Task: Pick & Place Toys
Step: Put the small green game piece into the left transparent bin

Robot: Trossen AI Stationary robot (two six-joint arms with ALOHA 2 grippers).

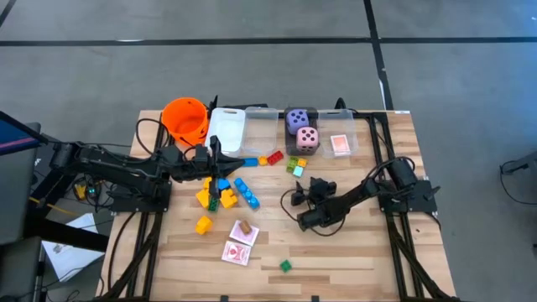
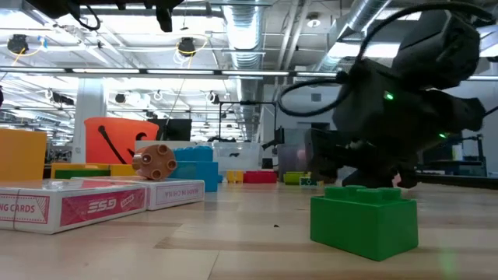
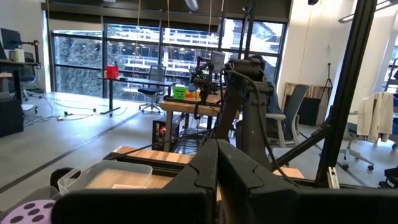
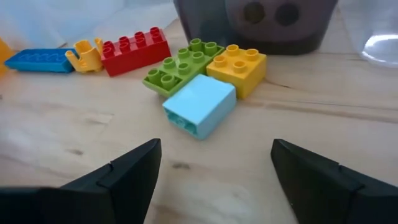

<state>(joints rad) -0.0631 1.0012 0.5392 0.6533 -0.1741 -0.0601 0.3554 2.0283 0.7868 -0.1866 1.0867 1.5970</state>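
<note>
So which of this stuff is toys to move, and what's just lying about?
Job:
small plastic building blocks
pink soft die
purple soft die
red-patterned playing cards

Lying about:
orange plastic bucket
clear rectangular plastic bins

A grey floor crossed by dark lines is seen around the wooden table; tall windows with dark frames are shown across the far wall; a second wooden table is set before them, with an office chair behind it; a pale garment is hung at one side; exposed ducts and strip lights are carried along the ceiling.
</note>
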